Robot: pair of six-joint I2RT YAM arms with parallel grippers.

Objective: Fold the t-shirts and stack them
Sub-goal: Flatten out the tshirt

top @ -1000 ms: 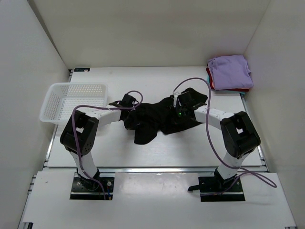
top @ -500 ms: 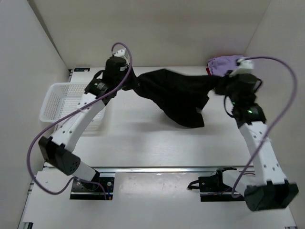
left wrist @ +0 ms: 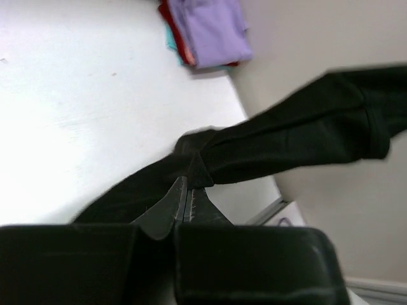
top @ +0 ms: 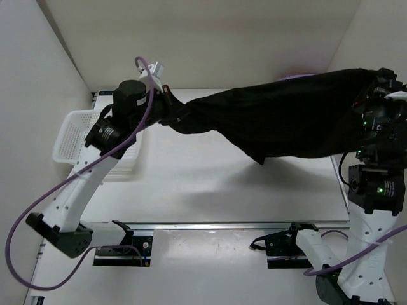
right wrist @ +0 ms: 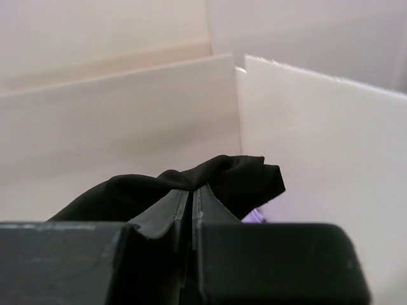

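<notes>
Plain black t-shirt in midair

Bright, even overhead light.
A soft shadow lies on the counter under the black t-shirt; both wrist views blur at close range.

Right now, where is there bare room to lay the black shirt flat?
The broad middle of the table, between the white basket at left and the folded stack at the far right corner, is bare. Those two edges are crowded.
</notes>
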